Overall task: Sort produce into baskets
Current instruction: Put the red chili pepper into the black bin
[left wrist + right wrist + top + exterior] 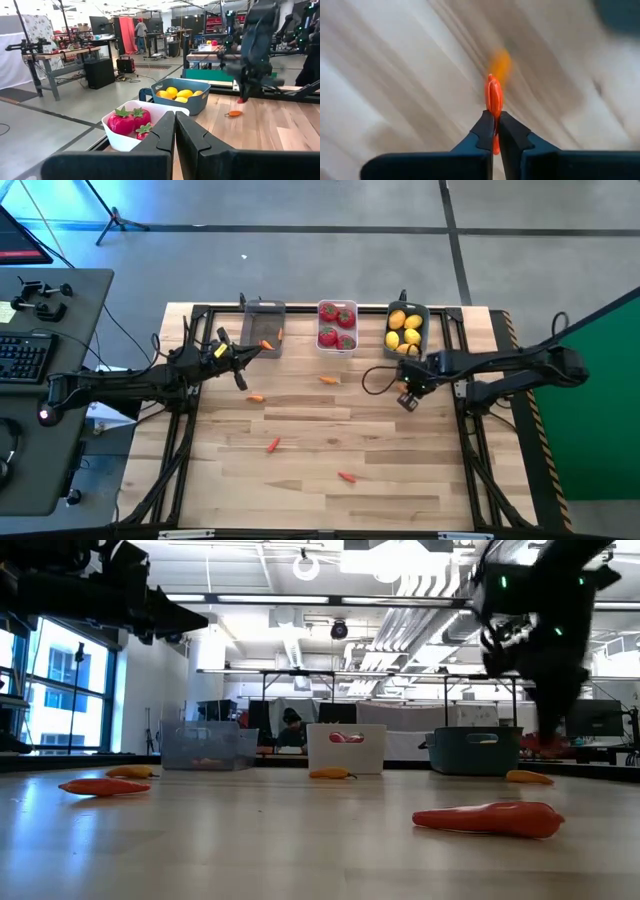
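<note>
Three baskets stand along the far edge: a grey translucent one [262,328] with carrot pieces, a white one [337,326] with red strawberries [129,121], and a dark teal one [407,328] with yellow lemons [176,93]. My right gripper [408,402] points down in front of the teal basket, shut on an orange-red carrot piece [493,95]. Another orange piece [233,113] lies on the wood just beside it. My left gripper [256,352] hovers level near the grey basket, shut [175,116] and with nothing in it. My right gripper pinches the carrot piece between its two fingers from above, pointing down. The piece runs along the fingers, upright, and its lower end [493,89] sticks out past the fingertips [485,125]. In the left wrist view that end [241,100] appears just clear of the table.
Loose carrot pieces lie on the table at left centre [257,397], in front of the white basket [328,379], and toward the near side [273,444] [347,476]. Black frame rails [178,440] run along both table sides. A desk with a keyboard [25,355] stands at left.
</note>
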`<state>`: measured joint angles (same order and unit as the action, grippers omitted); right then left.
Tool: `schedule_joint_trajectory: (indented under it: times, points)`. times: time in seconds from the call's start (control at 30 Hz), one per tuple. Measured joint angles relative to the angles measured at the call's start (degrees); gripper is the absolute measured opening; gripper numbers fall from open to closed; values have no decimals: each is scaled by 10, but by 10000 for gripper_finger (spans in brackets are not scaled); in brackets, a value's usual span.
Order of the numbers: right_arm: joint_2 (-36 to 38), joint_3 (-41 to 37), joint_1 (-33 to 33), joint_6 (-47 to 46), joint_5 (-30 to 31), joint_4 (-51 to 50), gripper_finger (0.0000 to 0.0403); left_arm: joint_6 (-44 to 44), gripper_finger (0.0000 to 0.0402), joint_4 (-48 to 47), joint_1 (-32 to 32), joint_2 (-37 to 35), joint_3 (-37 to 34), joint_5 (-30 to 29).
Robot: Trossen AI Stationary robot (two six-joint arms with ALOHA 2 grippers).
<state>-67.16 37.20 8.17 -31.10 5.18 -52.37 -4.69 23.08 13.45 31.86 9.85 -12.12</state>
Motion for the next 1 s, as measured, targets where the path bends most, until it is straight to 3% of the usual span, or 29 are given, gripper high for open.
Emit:
schedule_joint_trajectory:
  times: [0.1,0.23,0.43,0.57,0.77,1.0]
  points:
    - [17,24,-10,5,15,72,4,1,0,-11,0,0,0,0]
    - [-7,21,-10,21,38,255,2,13,0,-26,0,0,0,0]
    - [-157,29,-22,70,72,567,1,12,0,-24,0,0,0,0]
    - [-270,83,-23,100,85,705,1,12,0,-24,0,0,0,0]
    - [-391,224,-10,149,107,745,0,11,0,-25,0,0,0,0]
    - [-488,407,27,197,90,712,0,9,0,-25,0,0,0,-2]
